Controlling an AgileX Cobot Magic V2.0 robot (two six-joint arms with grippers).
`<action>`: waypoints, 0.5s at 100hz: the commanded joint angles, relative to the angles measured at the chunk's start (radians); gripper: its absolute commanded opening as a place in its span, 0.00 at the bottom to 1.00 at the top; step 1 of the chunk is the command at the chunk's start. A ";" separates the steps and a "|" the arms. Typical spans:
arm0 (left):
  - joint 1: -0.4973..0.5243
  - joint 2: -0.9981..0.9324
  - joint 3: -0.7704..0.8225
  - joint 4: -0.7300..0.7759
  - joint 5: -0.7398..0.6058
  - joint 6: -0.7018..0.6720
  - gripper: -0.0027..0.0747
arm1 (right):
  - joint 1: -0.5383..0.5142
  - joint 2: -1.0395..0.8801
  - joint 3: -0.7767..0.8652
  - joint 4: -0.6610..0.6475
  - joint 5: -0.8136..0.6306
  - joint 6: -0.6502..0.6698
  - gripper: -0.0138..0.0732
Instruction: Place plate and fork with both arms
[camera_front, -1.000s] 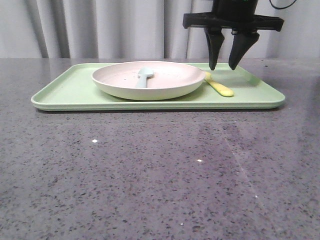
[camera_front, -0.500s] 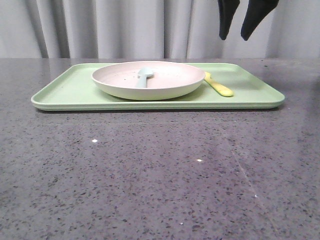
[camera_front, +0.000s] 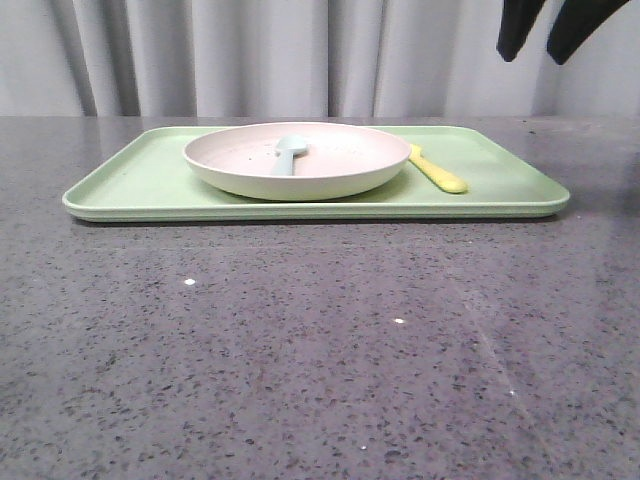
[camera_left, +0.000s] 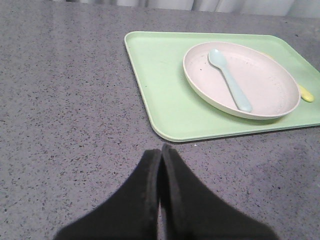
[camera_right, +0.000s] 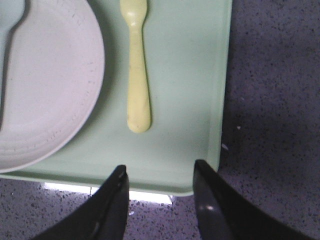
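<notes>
The plate (camera_front: 296, 160) sat on the light green tray (camera_front: 150, 185) in the middle of the front view, a little left of the tray's centre, with a pale blue spoon (camera_front: 288, 154) lying inside it. The fork (camera_front: 437, 172) lay flat on the tray just to the right of the plate, its near end pointing toward the lower right and its far end hidden behind the plate's rim. The tray rested on the grey speckled counter (camera_front: 320, 350), which filled the lower half of that view.

At the upper right corner of the front view the right claw (camera_front: 546, 40) hung above the tray's right end, touching nothing, its two dark fingers spread apart with nothing between them. In the right wrist view the same fingers (camera_right: 112, 200) stood apart at the bottom edge, over the tray's near rim, with the fork's handle (camera_right: 139, 105) beyond them and the plate at the left edge.

In the left wrist view the left claw (camera_left: 161, 165) sat at the bottom centre over bare counter, its fingers pressed together and holding nothing; the tray with plate and spoon lay in the upper right
</notes>
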 joint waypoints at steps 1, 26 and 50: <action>0.004 0.002 -0.030 -0.017 -0.080 -0.006 0.01 | -0.004 -0.103 0.048 -0.010 -0.086 -0.004 0.54; 0.004 0.002 -0.030 -0.017 -0.080 -0.006 0.01 | -0.004 -0.281 0.246 -0.017 -0.204 -0.004 0.54; 0.004 0.002 -0.030 -0.017 -0.080 -0.006 0.01 | -0.004 -0.486 0.445 -0.017 -0.344 -0.004 0.51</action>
